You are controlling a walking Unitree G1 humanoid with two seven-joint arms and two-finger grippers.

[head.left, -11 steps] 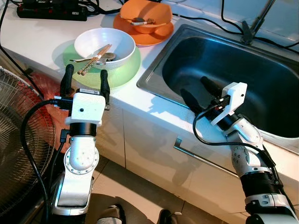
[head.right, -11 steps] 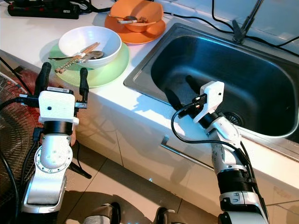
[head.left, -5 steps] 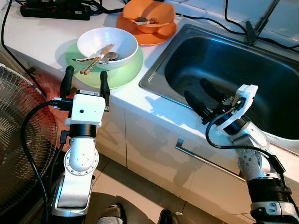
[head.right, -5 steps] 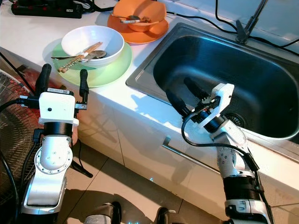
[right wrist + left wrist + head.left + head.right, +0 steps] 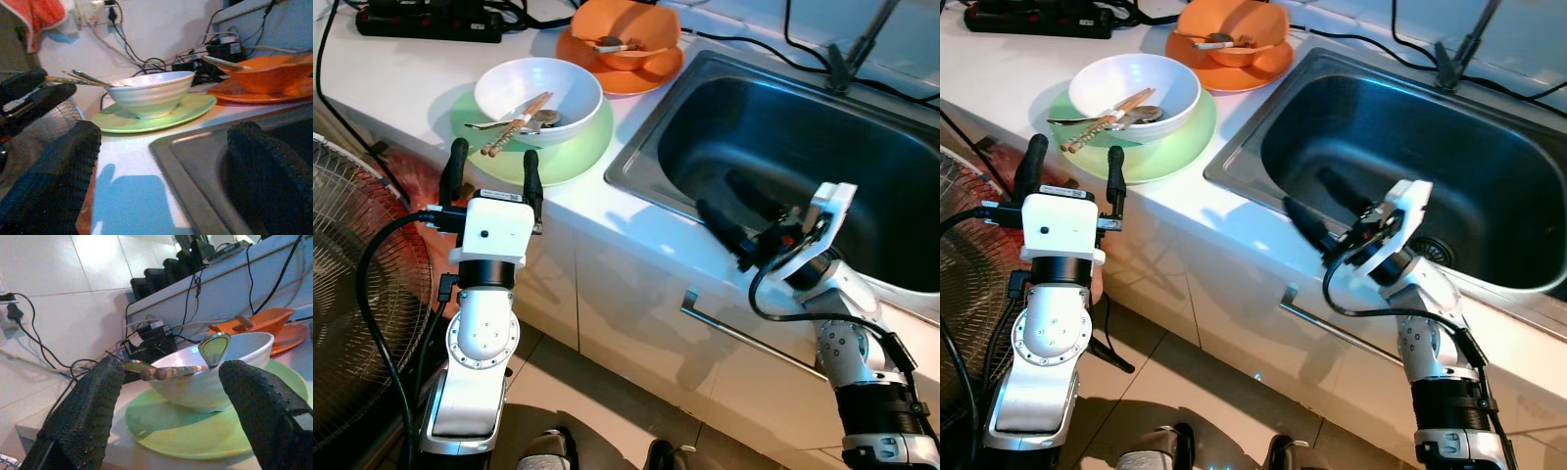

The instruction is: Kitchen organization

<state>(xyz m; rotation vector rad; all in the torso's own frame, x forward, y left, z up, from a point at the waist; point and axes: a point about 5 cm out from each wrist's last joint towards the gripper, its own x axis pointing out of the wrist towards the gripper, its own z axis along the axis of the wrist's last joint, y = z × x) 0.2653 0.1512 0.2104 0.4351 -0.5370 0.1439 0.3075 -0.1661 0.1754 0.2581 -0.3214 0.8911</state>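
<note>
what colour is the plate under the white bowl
Light green plate; clearest in the left eye view.

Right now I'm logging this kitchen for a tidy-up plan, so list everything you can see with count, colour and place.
Bowl: one, white, on the green plate.
Plate: one, green, on the counter left of the sink.
Chopsticks: one pair, wooden, in the white bowl.
Spoon: one, metal, in the white bowl.
Orange bowl: one, on the orange plate.
Orange plate: one, behind the green plate.
Sink: one, steel.
Power strip: one, black, back of the counter.
Fan: one, wire, on the floor at left.
Left gripper: jaws open, before the green plate.
Right gripper: jaws open, over the sink's front edge.
</note>
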